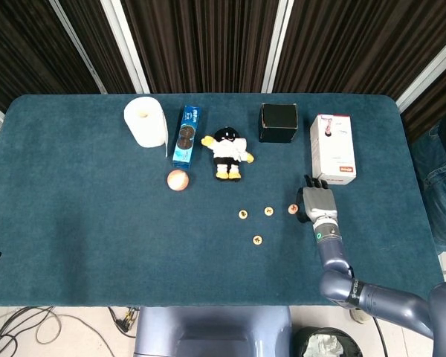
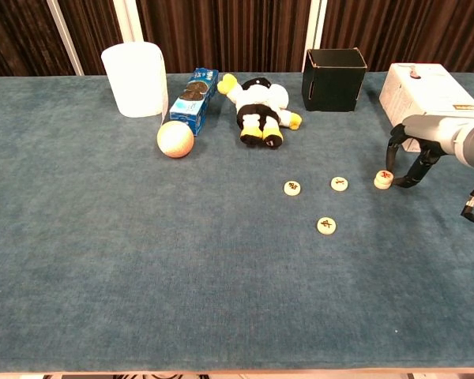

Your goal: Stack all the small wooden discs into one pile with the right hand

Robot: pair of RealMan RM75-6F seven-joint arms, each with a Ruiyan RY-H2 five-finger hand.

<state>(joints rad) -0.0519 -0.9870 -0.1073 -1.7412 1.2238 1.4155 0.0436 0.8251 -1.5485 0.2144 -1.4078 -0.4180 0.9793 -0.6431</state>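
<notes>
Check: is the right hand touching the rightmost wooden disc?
Apart. The chest view shows carpet between the right hand and the disc.

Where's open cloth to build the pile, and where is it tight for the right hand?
Bare cloth spans the near half of the table, in front of the nearest disc, and the whole left side below the ball. It is tight by the right hand, between the rightmost disc and the white box.

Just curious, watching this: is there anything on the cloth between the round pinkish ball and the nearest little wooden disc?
No. Between the pinkish ball and the nearest small wooden disc the blue cloth lies bare, as the chest view shows.
</notes>
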